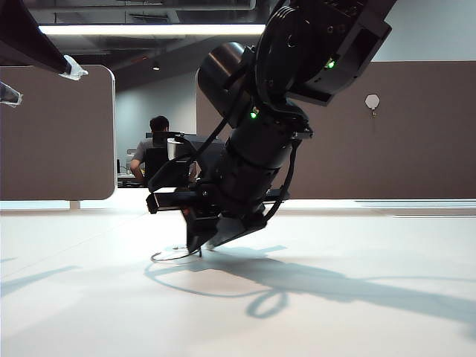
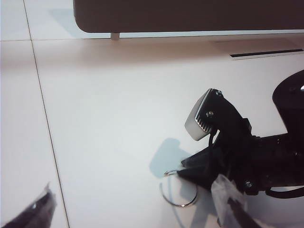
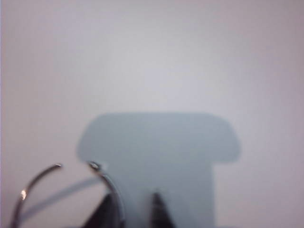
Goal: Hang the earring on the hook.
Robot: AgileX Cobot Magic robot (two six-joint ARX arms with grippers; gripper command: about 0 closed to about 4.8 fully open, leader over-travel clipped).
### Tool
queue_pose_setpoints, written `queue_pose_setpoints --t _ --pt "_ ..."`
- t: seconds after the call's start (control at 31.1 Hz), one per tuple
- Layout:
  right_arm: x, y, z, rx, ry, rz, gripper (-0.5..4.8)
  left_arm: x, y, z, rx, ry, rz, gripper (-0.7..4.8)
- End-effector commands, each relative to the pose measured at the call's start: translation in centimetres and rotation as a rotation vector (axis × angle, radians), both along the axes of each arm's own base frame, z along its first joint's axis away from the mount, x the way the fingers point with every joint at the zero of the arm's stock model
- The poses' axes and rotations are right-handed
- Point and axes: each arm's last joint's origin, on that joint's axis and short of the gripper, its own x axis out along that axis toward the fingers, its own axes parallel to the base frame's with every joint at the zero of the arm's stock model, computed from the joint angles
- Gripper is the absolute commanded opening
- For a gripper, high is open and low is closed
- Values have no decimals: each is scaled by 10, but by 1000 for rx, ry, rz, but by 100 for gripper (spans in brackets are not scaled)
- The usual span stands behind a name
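The earring, a thin silver wire hoop, lies flat on the white table. My right gripper points down onto the hoop's right side. In the right wrist view the earring curves past the right gripper; its wire runs along the inner side of one fingertip, with a narrow gap to the other. The left wrist view shows the earring under the right gripper. My left gripper hangs high at the far left, wide open and holding nothing. The hook is on the brown wall at the right.
A brown partition panel stands at the back left on the table's far edge. A person sits at a desk behind the gap between the panels. The right arm's body looms over the table's middle.
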Motion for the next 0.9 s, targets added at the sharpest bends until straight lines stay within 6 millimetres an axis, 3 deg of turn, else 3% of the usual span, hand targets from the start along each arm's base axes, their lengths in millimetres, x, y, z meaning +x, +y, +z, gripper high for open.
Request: queue_pose_setpoints --t 0.03,0.26,0.42,0.61,0.74,0.9 --pt "-12 -9 -26 -113 163 21 -9 0 0 3 17 -31 -8 479" --pt "-7 -6 -20 -14 170 74 -6 0 0 3 18 -31 -7 479" --pt "2 -8 5 52 118 105 -6 0 0 4 17 -32 -7 479" --pt "29 -37 75 200 -127 45 -6 1 -1 8 5 -75 -7 479" --pt "49 -73 132 345 -344 -26 -6 3 -1 15 -18 -144 -4 479" --pt "71 -120 189 477 -601 -83 -6 15 -4 20 -73 -216 -6 479"
